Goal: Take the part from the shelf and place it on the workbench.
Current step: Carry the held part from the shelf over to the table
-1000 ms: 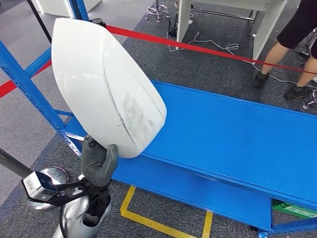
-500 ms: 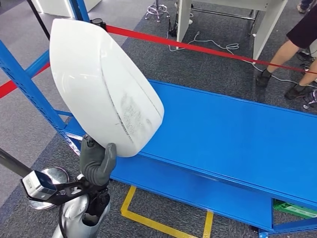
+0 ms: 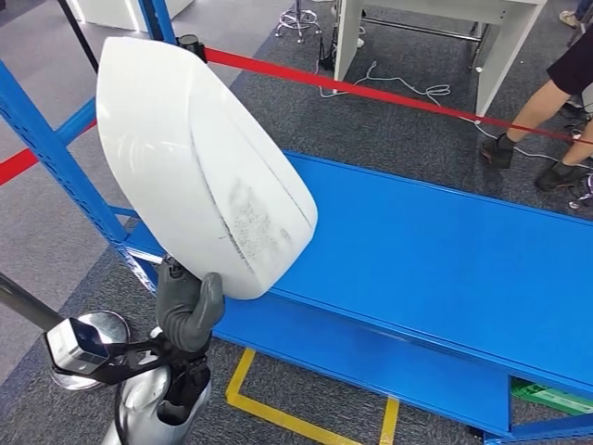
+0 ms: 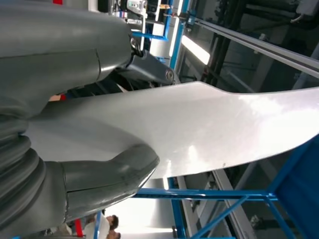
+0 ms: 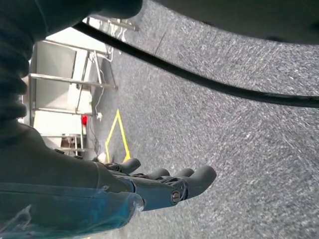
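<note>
The part is a large white curved shell with a scuffed grey patch, raised at the left of the head view above the end of the blue shelf. My left hand grips its lower edge from below, thumb pressed on the white surface. Up close in the left wrist view, the shell lies across the thick grey thumb. My right hand hangs over grey carpet with its fingers loosely bent and nothing in them.
Blue rack uprights stand at the left, a red barrier tape runs behind the shelf. A person's legs are at the far right beside a white table. Yellow floor lines lie below the shelf.
The shell and my left hand have drifted slightly right and down in the picture. The person's legs at the far right have shifted.
</note>
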Action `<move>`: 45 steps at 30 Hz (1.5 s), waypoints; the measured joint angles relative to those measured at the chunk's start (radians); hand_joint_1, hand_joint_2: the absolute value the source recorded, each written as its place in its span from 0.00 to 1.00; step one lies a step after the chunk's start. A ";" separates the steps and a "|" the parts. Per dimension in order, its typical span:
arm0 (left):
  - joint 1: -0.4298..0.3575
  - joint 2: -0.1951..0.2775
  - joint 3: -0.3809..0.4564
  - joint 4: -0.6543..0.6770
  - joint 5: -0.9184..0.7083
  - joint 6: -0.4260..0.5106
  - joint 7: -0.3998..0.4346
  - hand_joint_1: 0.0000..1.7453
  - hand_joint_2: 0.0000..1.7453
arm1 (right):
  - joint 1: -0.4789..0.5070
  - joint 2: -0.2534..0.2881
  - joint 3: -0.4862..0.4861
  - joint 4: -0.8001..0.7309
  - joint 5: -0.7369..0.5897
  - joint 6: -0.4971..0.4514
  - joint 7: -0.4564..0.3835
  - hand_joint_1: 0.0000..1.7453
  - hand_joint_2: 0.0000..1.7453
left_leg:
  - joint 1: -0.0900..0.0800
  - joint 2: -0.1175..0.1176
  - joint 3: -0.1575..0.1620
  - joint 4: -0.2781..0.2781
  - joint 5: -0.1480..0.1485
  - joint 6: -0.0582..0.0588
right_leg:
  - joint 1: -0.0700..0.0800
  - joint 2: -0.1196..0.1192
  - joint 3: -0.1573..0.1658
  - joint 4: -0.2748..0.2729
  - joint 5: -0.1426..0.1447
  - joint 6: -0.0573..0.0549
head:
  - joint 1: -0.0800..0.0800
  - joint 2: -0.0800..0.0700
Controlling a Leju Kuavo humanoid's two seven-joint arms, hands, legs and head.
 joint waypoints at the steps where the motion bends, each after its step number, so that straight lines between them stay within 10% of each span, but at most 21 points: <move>1: 0.001 0.000 0.000 0.000 -0.001 0.002 -0.001 1.00 1.00 | 0.000 0.001 -0.006 0.000 -0.002 0.000 0.001 0.00 1.00 | 0.001 -0.001 -0.001 0.007 -0.005 -0.009 | -0.002 0.003 0.030 -0.058 0.020 0.000 | 0.002 0.000; 7: 0.005 0.001 0.003 -0.003 -0.001 0.016 -0.007 1.00 1.00 | -0.001 0.003 -0.038 -0.001 -0.020 -0.004 0.009 0.00 1.00 | 0.004 0.001 -0.016 0.038 -0.027 -0.039 | 0.004 0.015 0.053 -0.103 0.026 -0.053 | -0.007 0.000; 12: 0.009 0.002 0.004 -0.006 0.002 0.015 -0.007 1.00 1.00 | -0.002 0.003 -0.060 -0.002 -0.031 0.011 0.034 0.00 1.00 | 0.000 0.003 -0.155 0.302 -0.132 -0.036 | 0.010 0.009 0.053 -0.104 0.024 -0.069 | -0.012 0.000; 17: 0.010 0.002 0.005 -0.007 0.004 0.014 -0.007 1.00 1.00 | -0.006 0.003 -0.074 -0.002 -0.032 0.017 0.053 0.00 1.00 | -0.008 0.003 -0.057 0.079 0.001 -0.015 | 0.016 0.014 0.057 -0.102 0.020 -0.062 | -0.013 0.000; 22: 0.010 0.000 0.004 -0.007 0.010 0.012 -0.001 1.00 1.00 | -0.008 0.003 -0.082 -0.002 -0.035 0.028 0.088 0.00 1.00 | -0.010 0.001 -0.036 0.026 0.006 -0.001 | 0.014 0.011 0.051 -0.097 0.009 -0.033 | -0.011 0.000; 26: 0.010 -0.001 0.002 -0.008 0.011 0.011 0.003 1.00 1.00 | -0.009 0.003 -0.091 -0.002 -0.035 0.028 0.100 0.00 1.00 | -0.010 0.004 -0.032 0.023 0.005 0.012 | 0.017 0.003 -0.051 0.118 -0.096 -0.025 | -0.004 0.000; 28: 0.010 0.000 0.001 -0.008 0.011 0.011 0.006 1.00 1.00 | -0.010 0.003 -0.095 -0.002 -0.037 0.027 0.112 0.00 1.00 | -0.011 0.003 -0.031 0.023 0.004 0.014 | 0.017 0.002 -0.073 0.161 -0.095 -0.024 | -0.004 0.000; 33: 0.009 0.000 -0.003 -0.008 0.013 0.011 0.008 1.00 1.00 | -0.013 0.004 -0.101 -0.002 -0.041 0.027 0.133 0.00 1.00 | -0.016 -0.004 -0.024 0.027 -0.001 -0.002 | 0.015 0.007 0.058 -0.097 0.021 -0.032 | -0.005 0.000; 38: 0.009 0.000 -0.005 -0.009 0.016 0.009 0.011 1.00 1.00 | -0.016 0.004 -0.102 -0.002 -0.043 0.022 0.142 0.00 1.00 | -0.012 -0.002 -0.041 0.060 -0.024 -0.028 | 0.018 0.005 0.062 -0.112 0.026 -0.065 | -0.012 0.000; 42: 0.010 0.002 -0.005 -0.009 0.017 0.009 0.011 1.00 1.00 | -0.016 0.004 -0.103 -0.002 -0.043 0.021 0.143 0.00 1.00 | -0.011 0.001 -0.153 0.288 -0.125 -0.037 | 0.017 -0.005 0.063 -0.113 0.026 -0.075 | -0.018 0.000; 45: 0.010 0.003 -0.005 -0.009 0.017 0.009 0.012 1.00 1.00 | -0.017 0.004 -0.104 -0.002 -0.043 0.020 0.144 0.00 1.00 | -0.011 0.004 -0.124 0.226 -0.060 -0.033 | 0.017 -0.009 0.065 -0.113 0.025 -0.073 | -0.018 0.000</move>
